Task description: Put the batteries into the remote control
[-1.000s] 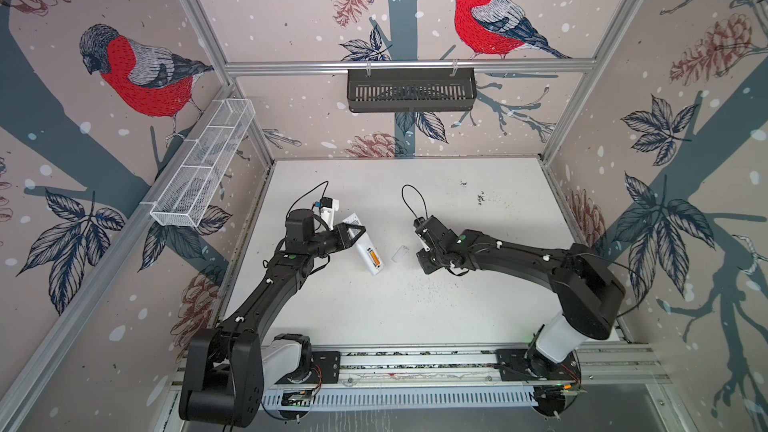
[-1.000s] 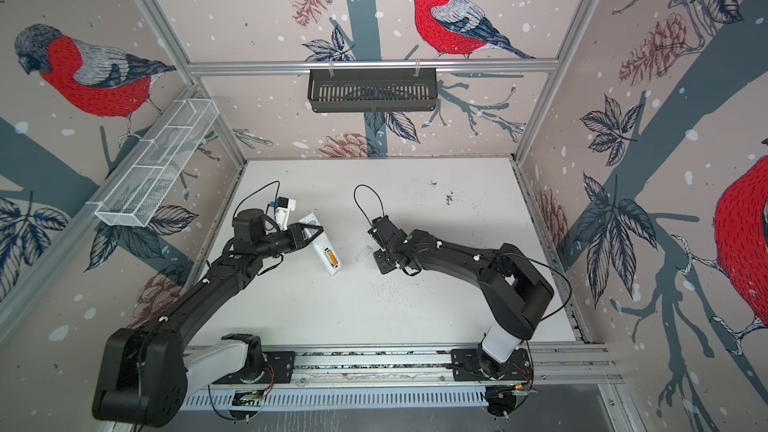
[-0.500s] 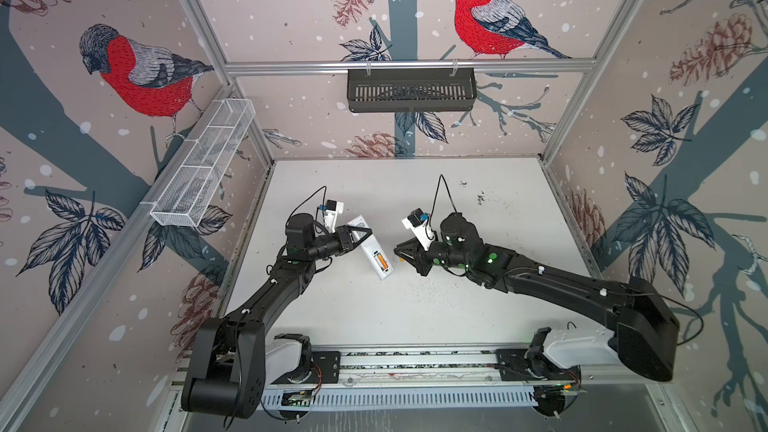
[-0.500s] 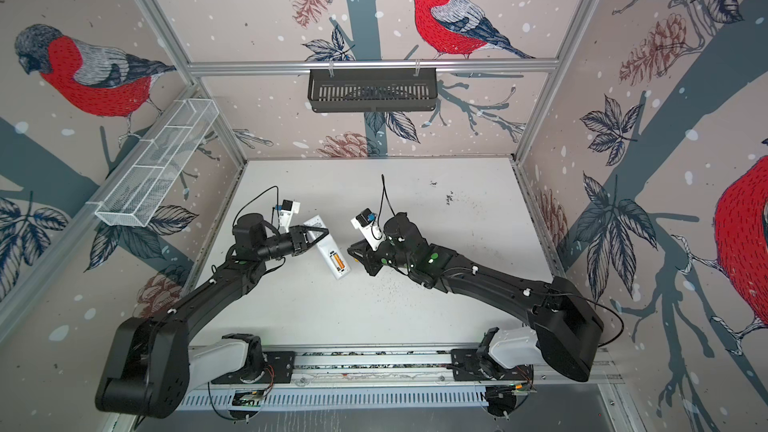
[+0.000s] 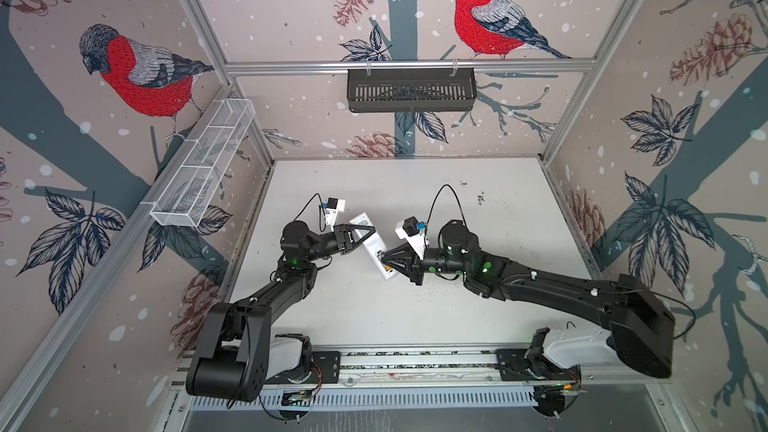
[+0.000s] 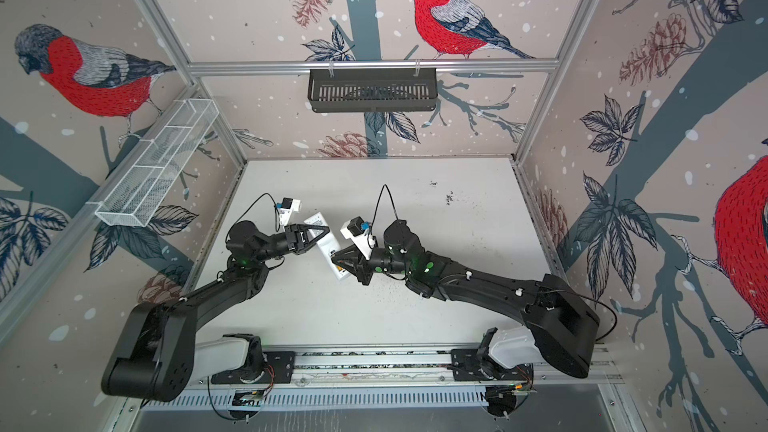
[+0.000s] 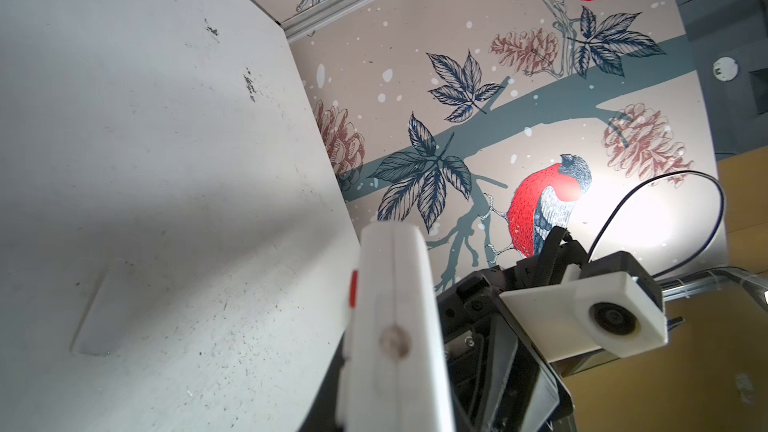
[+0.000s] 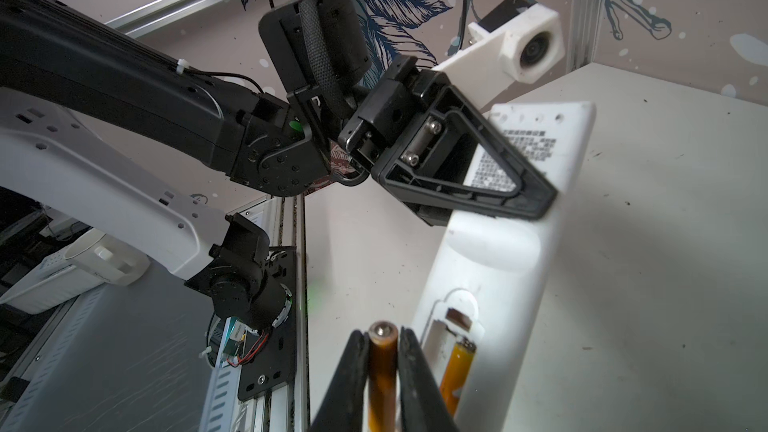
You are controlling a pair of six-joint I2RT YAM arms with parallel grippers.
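Observation:
The white remote control [image 5: 371, 245] [image 6: 326, 248] is held up off the table, back side up, with my left gripper [image 5: 368, 232] [image 6: 322, 231] shut across its upper end. In the right wrist view the remote control [image 8: 498, 251] shows an open battery bay with one orange battery [image 8: 457, 371] lying in it. My right gripper [image 8: 382, 342] is shut on a second orange battery [image 8: 381, 376], silvery end forward, just beside the bay. In both top views my right gripper [image 5: 384, 257] [image 6: 334, 260] sits at the remote's lower end. The left wrist view shows the remote's edge [image 7: 395, 326] close up.
A flat white strip [image 7: 97, 313] lies on the table under the remote. A black basket [image 5: 411, 89] hangs on the back wall and a white wire basket [image 5: 203, 168] on the left wall. The arms' base rail [image 5: 415, 363] runs along the front edge.
My right arm has lifted from the table and swung left, bringing the battery up to the remote's lower end. The left gripper has shifted the remote slightly right.

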